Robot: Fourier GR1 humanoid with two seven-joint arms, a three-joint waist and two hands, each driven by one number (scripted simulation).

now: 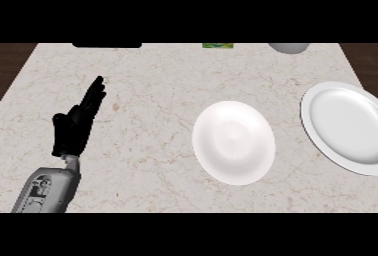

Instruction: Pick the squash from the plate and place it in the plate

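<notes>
Squash not visible: near plate [234, 142] and right plate [347, 127] both look bare, so progress can't be judged. Left hand [74, 125] rests at left, fingers straight, holding nothing. Right hand out of view.

Bright, even light across the pale counter [148, 150], no harsh glare. Soft sheen on the middle plate [234, 142]; faint shading rims the plate at three o'clock [347, 125].
</notes>
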